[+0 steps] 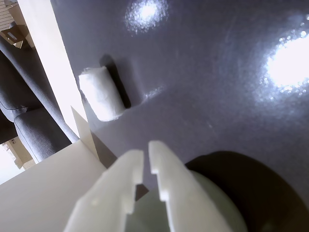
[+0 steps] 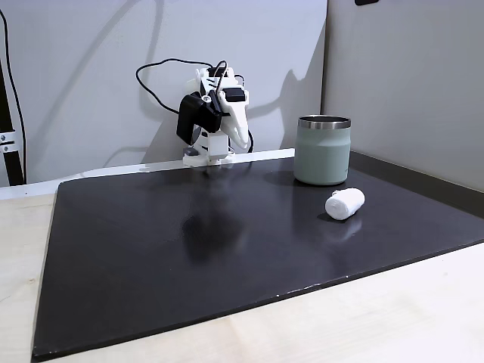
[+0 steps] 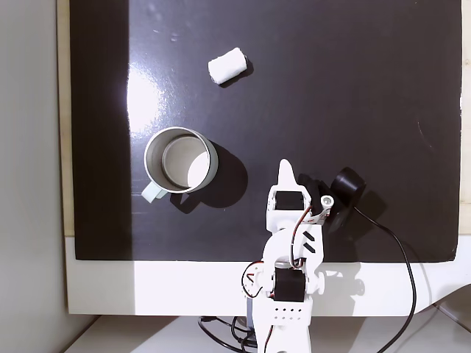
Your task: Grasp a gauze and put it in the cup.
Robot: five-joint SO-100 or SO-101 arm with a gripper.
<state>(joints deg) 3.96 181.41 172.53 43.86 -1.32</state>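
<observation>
White tool (image 1: 142,166) fingers fill the bottom of the wrist view, their tips nearly together with only a thin slit between them and nothing held. In the top-down fixed view the tool (image 3: 285,170) is a single narrow point above the folded arm (image 3: 289,243), which sits at the near edge of the mat.

A glossy black mat (image 2: 189,234) covers most of the pale wooden counter (image 2: 378,318), and it mirrors the room lights as bright patches. Behind it stand plain grey-white walls, and a black cable (image 2: 162,72) loops up from the arm's base. In the wrist view a grey upholstered seat (image 1: 29,125) shows past the counter's edge.

The gauze (image 2: 345,203) is a small white roll lying on its side on the mat, soft and slightly wrinkled, in front of the cup (image 2: 323,150) and apart from it. From above, the gauze (image 3: 227,65) lies well clear of the tool. The cup (image 3: 179,161) stands upright, pale sage green with a shiny steel rim, its inside open and pale.
</observation>
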